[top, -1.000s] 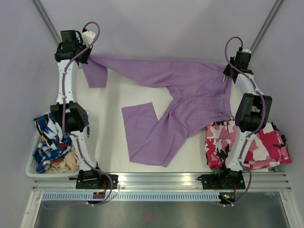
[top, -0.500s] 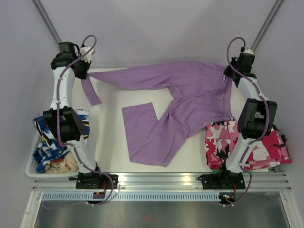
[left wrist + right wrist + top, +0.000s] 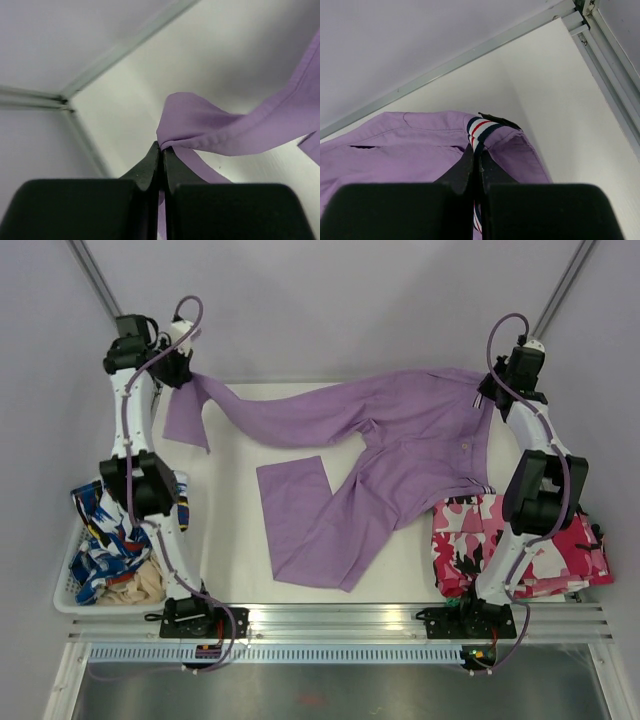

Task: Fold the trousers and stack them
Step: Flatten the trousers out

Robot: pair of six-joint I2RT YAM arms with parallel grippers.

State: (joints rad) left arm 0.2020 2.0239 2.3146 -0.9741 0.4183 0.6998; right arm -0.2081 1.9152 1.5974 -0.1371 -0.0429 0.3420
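Leftward, clothing point(image 3: 103, 532) in basket point(image 3: 100, 608); trousers point(image 3: 420, 435) outside

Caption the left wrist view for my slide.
Left hand shut on a fold of the lilac trousers, white table beyond.

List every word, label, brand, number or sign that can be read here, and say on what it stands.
No text can be read in any view.
The trousers are plain; the waist band shows only red, white and dark stripes.
The marks on the arm bases are too small to read.
The camouflage garment and the blue-white clothes show pattern only, with no letters that I can tell.
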